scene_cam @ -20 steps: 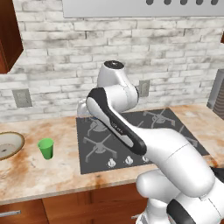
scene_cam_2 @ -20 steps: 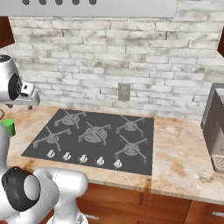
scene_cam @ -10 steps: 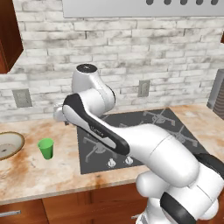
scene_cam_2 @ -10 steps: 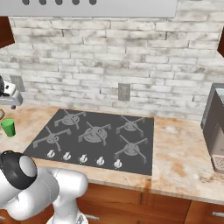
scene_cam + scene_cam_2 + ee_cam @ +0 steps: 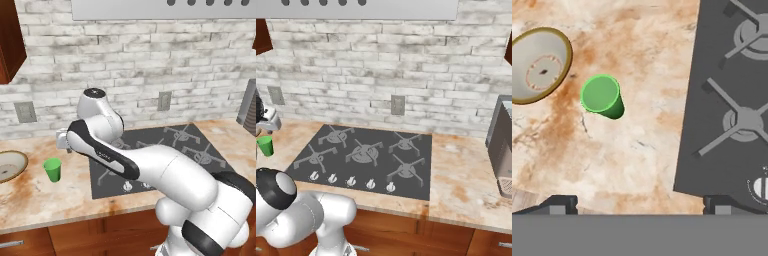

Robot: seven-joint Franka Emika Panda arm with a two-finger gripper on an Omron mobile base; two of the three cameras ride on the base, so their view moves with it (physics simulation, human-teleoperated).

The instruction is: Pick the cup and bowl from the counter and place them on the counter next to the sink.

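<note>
A white arm reaches over the bench, its end effector spread wide and empty above the green cup, upper left of the hand view, beside the bowl. The approach seems underway; descending around the cup likely follows. No legible writing.

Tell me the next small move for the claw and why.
Probably shift the open claw over the green cup and lower it. The cup stands upright and free on the counter, between the bowl and the stovetop, off the claw's centre line.
</note>
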